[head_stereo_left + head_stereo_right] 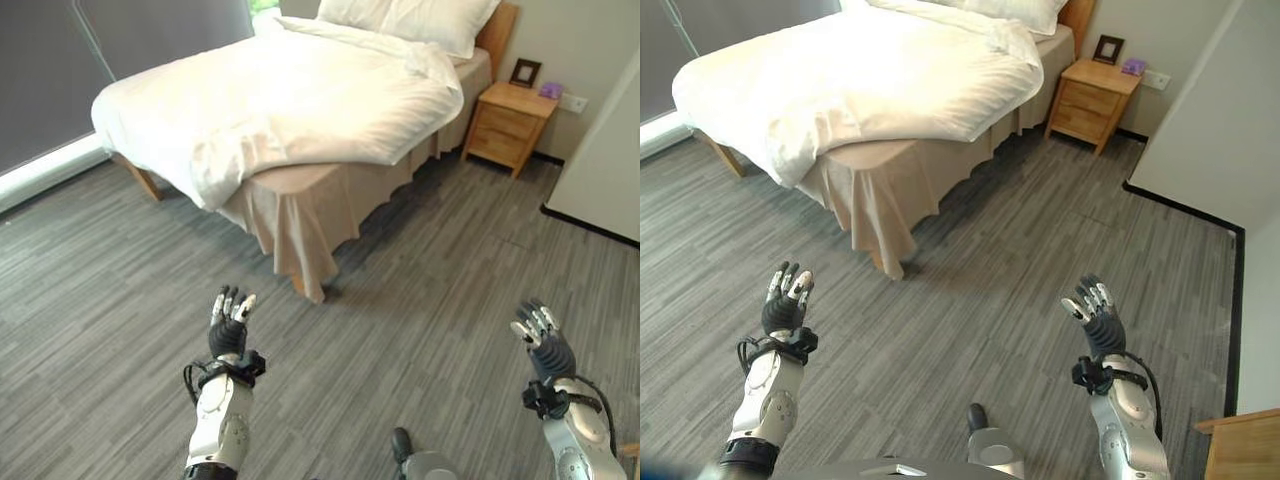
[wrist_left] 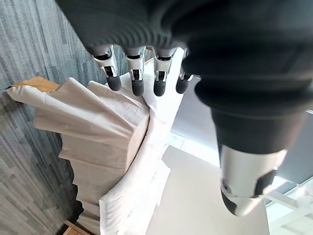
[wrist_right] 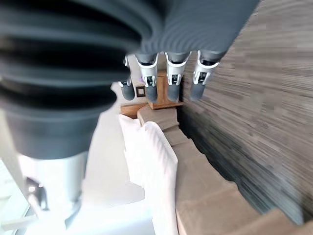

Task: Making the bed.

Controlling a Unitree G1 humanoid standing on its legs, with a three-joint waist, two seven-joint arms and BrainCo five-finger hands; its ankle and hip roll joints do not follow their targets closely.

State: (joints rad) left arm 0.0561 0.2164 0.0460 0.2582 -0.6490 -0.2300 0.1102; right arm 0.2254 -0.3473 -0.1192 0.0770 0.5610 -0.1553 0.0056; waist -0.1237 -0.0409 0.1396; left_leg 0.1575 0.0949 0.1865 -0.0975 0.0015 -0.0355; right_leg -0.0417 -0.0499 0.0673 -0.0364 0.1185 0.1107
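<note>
A bed (image 1: 300,200) with a beige skirt stands ahead, its near corner pointing toward me. A white duvet (image 1: 270,100) lies rumpled over it, pulled back from the near corner so the beige sheet (image 1: 300,178) shows there. White pillows (image 1: 410,20) rest at the wooden headboard. My left hand (image 1: 230,325) is raised over the floor in front of the bed corner, fingers straight, holding nothing. My right hand (image 1: 540,335) is raised to the right, also open and away from the bed. Both wrist views look past straight fingertips (image 2: 138,88) toward the skirt (image 2: 93,132) and duvet (image 3: 156,166).
A wooden nightstand (image 1: 510,120) with a picture frame (image 1: 525,72) stands right of the headboard. Dark window blinds (image 1: 60,70) run along the left wall. A white wall panel (image 1: 605,160) rises at right. Grey plank floor (image 1: 420,290) lies between me and the bed.
</note>
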